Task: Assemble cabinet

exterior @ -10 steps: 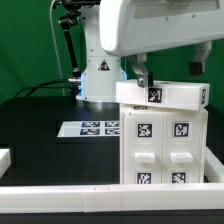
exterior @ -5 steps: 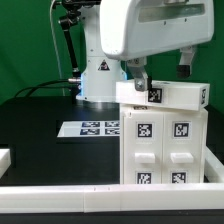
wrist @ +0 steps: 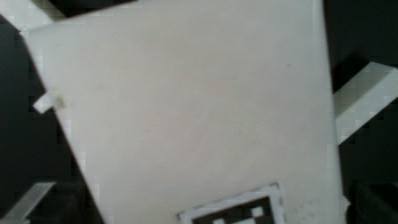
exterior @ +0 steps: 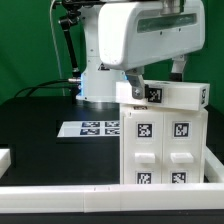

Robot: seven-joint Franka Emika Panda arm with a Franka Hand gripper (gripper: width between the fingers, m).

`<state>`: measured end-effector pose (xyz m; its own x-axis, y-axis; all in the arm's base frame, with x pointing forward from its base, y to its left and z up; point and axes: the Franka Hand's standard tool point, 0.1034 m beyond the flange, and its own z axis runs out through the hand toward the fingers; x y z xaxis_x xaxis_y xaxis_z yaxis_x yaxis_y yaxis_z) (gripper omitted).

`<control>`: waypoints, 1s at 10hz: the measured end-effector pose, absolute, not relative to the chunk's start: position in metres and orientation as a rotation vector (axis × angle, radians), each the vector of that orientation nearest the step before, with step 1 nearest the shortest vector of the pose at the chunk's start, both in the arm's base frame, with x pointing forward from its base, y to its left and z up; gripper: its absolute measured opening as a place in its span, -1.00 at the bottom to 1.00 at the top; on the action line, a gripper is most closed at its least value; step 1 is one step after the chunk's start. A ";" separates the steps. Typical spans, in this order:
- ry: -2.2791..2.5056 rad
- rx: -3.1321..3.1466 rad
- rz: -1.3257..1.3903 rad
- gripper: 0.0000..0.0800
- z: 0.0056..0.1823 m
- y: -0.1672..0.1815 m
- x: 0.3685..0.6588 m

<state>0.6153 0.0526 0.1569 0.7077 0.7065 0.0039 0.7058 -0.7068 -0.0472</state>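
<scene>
The white cabinet body [exterior: 165,150] stands upright at the exterior view's right, its recessed front panels bearing black-and-white tags. A white tagged top piece [exterior: 170,96] lies across its top. My gripper [exterior: 160,78] straddles that top piece with its fingers spread wide. One dark finger [exterior: 140,82] is near the piece's left end and the other sits further right. It holds nothing. In the wrist view a flat white cabinet panel [wrist: 187,110] with a tag at one edge fills the picture, and my fingers show at the bottom corners.
The marker board [exterior: 90,128] lies flat on the black table left of the cabinet. A white rail [exterior: 90,196] runs along the front edge. A small white piece [exterior: 5,158] sits at the far left. The arm's base [exterior: 100,80] stands behind.
The hand has shifted toward the exterior view's left and turned a little above the cabinet. The cabinet and its top piece have not moved.
</scene>
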 end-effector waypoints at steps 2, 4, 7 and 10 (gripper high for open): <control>-1.149 -2.876 0.024 0.43 0.157 0.052 0.615; -1.018 -2.925 0.027 0.39 0.157 0.052 0.615; -0.688 -3.020 0.034 0.39 0.157 0.052 0.615; -0.163 -3.092 0.029 0.39 0.156 0.052 0.615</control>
<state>0.6147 0.0516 0.1557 0.9943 0.1058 -0.0166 0.1049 -0.9934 -0.0461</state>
